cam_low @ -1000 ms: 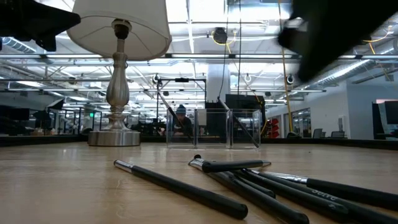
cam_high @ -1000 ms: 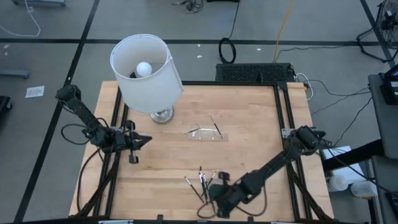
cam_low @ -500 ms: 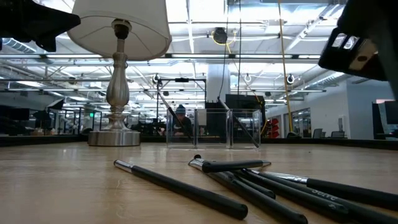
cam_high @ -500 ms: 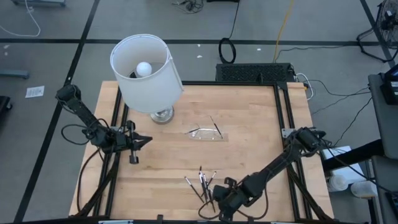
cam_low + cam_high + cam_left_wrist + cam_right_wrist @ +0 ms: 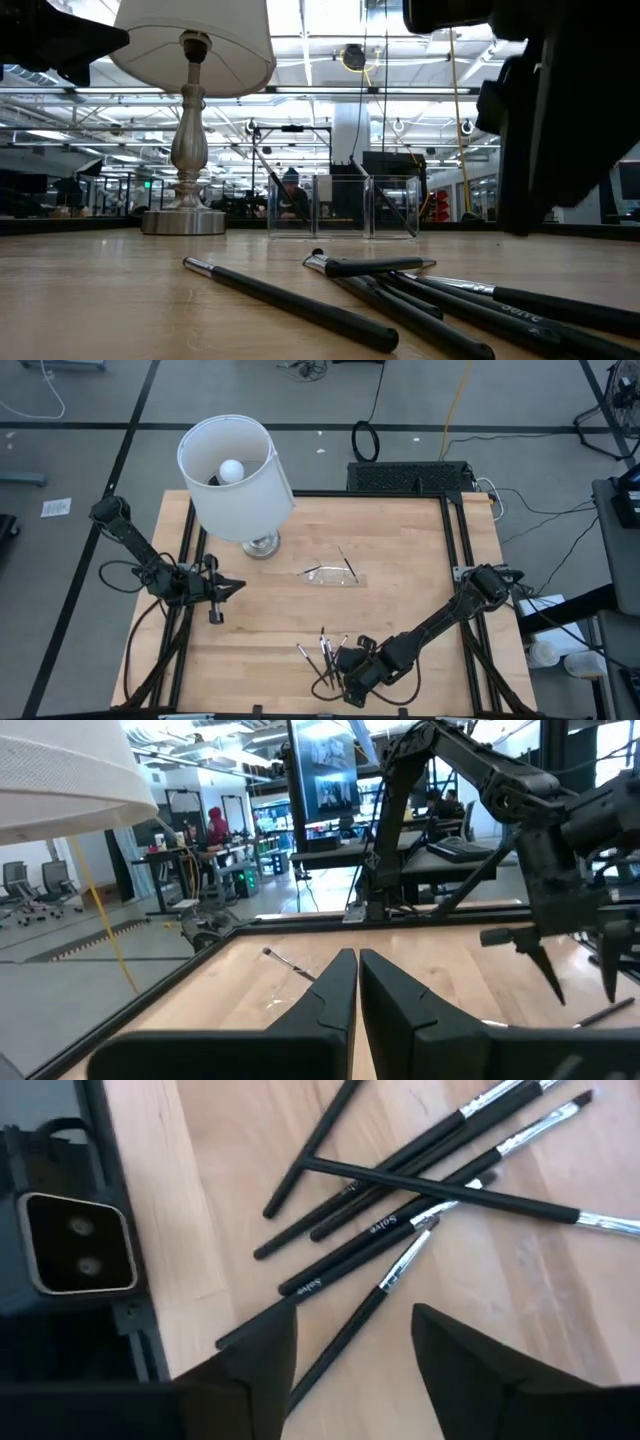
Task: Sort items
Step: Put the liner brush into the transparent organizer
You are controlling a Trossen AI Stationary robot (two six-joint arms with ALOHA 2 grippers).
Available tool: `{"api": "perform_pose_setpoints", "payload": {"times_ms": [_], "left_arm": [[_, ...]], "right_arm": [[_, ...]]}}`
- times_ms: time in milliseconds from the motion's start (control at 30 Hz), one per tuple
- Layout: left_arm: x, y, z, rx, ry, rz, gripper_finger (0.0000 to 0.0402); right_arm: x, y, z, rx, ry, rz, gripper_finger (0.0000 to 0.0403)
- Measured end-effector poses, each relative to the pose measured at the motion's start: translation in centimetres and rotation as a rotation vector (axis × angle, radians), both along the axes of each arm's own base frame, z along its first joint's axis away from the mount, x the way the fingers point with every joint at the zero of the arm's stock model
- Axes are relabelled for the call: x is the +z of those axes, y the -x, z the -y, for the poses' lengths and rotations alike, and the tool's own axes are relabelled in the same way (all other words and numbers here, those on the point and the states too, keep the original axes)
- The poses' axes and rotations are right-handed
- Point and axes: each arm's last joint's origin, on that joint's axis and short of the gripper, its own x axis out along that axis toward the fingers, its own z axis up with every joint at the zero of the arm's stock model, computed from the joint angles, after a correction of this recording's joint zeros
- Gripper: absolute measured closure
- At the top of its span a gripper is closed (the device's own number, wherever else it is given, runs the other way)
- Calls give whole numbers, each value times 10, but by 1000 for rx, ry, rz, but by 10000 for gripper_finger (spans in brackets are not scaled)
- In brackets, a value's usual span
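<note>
Several brushes (image 5: 325,652) lie heaped at the table's (image 5: 400,580) six o'clock edge, two more standing in the clear tray (image 5: 335,574) at centre. Right gripper (image 5: 345,682) hangs over the heap, fingers spread, grasping nothing. Left gripper (image 5: 232,586) waits at nine o'clock, clenched and empty, near the lamp (image 5: 236,475).

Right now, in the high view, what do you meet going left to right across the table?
Left gripper, shut at the left edge → lamp → pile of sticks → clear tray holding two sticks → right gripper, open over the pile.
</note>
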Motion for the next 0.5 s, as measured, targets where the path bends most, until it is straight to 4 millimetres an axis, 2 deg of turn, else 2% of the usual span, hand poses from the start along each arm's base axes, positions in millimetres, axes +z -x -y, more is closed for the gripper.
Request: {"api": "perform_pose_setpoints", "payload": {"times_ms": [200,500], "left_arm": [[0,0,0,-3,27,4,376],[0,0,0,-7,51,8,376]], "right_arm": [[-19,-2,-1,19,42,-37,209],[-22,6,6,-21,139,-107,209]]}}
